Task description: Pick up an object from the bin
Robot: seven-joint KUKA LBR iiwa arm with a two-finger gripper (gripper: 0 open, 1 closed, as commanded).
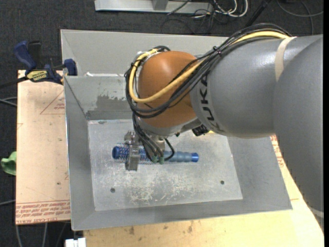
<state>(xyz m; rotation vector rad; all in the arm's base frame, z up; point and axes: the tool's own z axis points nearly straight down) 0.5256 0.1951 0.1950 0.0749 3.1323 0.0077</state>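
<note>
Long blue plastic rod-shaped thing with a ribbed left end (182, 157) lies flat across the middle of the scuffed floor of the grey metal bin (169, 189) — grey two-finger gripper (134, 156) low over its left part, spread or pinching cannot be told — round orange wrist cover (162, 89) directly above.

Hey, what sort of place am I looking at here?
Probably a robotics lab or test cell: a big grey robot arm with an orange wrist cover reaches into a grey metal bin, and loose cables trail over dark carpet behind it.
</note>
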